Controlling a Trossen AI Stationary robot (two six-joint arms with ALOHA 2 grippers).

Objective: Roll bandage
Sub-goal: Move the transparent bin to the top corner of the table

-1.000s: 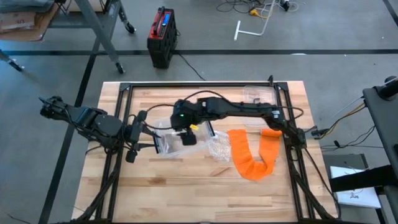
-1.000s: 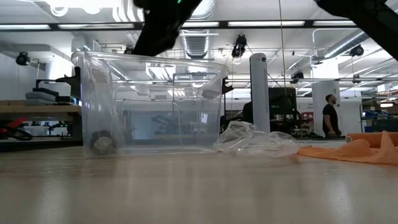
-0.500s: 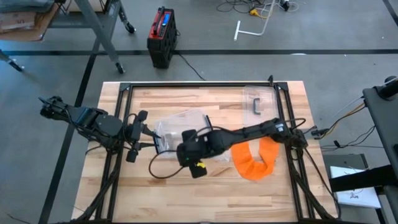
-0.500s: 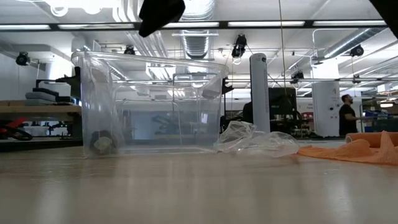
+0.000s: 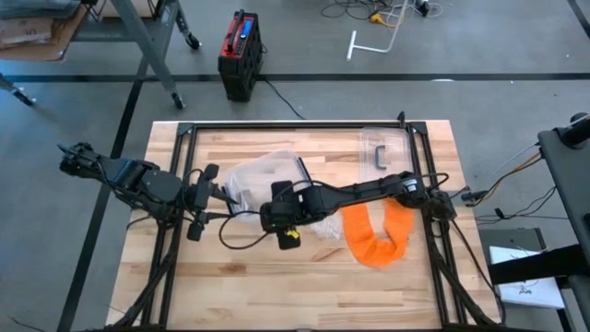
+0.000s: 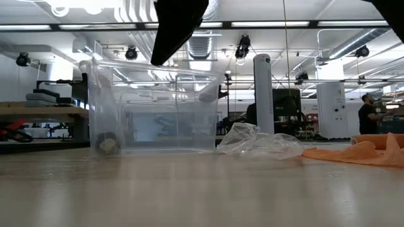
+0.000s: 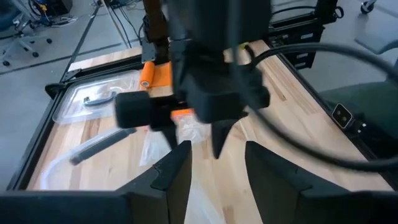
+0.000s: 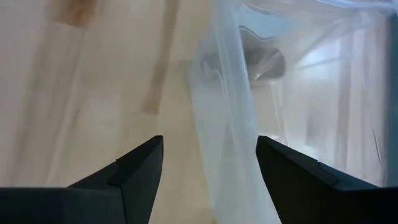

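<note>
Bandage [image 5: 376, 232], the orange strip, lies in a slack U at the lower right of the table [image 5: 277, 286] in the high view, well apart from both grippers. It looks light, soft and floppy, likely to crease and slide on the wood, so an end of the strip seems the best place to pinch. The right gripper [image 5: 279, 219] hangs over the clear plastic box [image 5: 263, 180] at frame centre, fingers spread with only the box wall between them. The left gripper [image 5: 221, 205], centre left, hangs clear of that box's rim.
</note>
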